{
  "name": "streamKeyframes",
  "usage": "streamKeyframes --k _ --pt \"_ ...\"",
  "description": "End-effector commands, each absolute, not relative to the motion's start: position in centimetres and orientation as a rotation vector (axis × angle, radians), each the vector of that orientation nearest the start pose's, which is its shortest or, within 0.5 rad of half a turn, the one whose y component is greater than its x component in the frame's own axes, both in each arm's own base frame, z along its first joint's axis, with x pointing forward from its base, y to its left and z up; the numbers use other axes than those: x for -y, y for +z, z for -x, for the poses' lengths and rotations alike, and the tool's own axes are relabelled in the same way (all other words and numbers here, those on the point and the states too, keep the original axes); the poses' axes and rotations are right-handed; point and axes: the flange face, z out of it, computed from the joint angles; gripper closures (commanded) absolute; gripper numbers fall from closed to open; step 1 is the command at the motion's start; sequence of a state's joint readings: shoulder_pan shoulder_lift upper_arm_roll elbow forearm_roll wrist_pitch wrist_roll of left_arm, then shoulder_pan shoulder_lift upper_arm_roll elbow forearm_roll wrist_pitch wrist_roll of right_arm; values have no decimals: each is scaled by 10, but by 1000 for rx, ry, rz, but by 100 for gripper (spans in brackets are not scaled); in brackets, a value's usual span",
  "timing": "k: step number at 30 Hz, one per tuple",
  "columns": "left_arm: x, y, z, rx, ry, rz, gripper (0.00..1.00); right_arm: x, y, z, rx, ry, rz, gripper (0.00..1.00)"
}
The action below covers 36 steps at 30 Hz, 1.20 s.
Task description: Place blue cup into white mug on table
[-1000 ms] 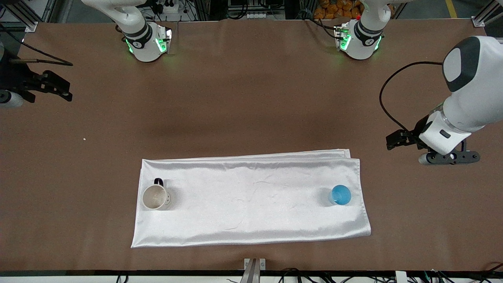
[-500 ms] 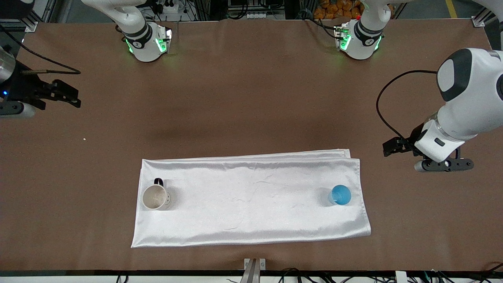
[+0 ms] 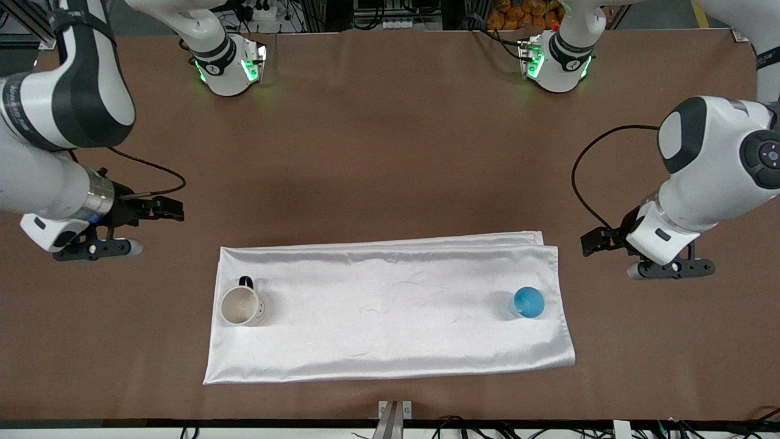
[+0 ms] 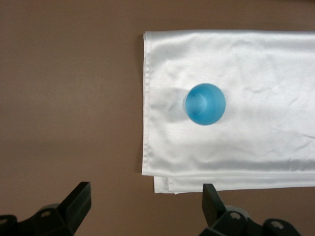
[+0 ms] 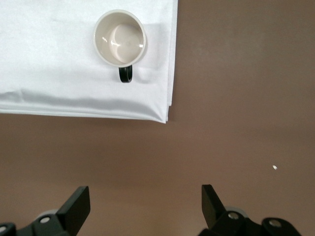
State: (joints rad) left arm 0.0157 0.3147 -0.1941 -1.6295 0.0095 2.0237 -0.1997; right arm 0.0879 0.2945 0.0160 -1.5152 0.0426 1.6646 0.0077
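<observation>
Both arms have swung in toward the white cloth (image 3: 390, 311). Right hand (image 3: 159, 210), fingers spread, hangs over bare tabletop (image 3: 390, 152) near the mug (image 3: 242, 305). The blue cup (image 3: 528, 302) stands upright on the cloth's other end; left hand (image 3: 600, 241), also spread, should centre above it before descending.

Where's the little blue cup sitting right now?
The blue cup stands upright on the white cloth, close to the cloth's edge toward the left arm's end of the table, well apart from the white mug.
</observation>
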Motion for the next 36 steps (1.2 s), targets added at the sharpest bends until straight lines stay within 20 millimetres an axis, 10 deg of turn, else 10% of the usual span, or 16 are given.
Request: streamKeyframes --k 1,13,36 --pt "112 430 -663 65 -163 3194 0 -81 452 -642 129 222 3075 0" --pt "117 393 -677 67 -192 3210 0 -128 388 -665 86 160 3087 0" --pt "129 354 -685 37 -218 3202 0 -145 269 -701 94 -83 3078 0"
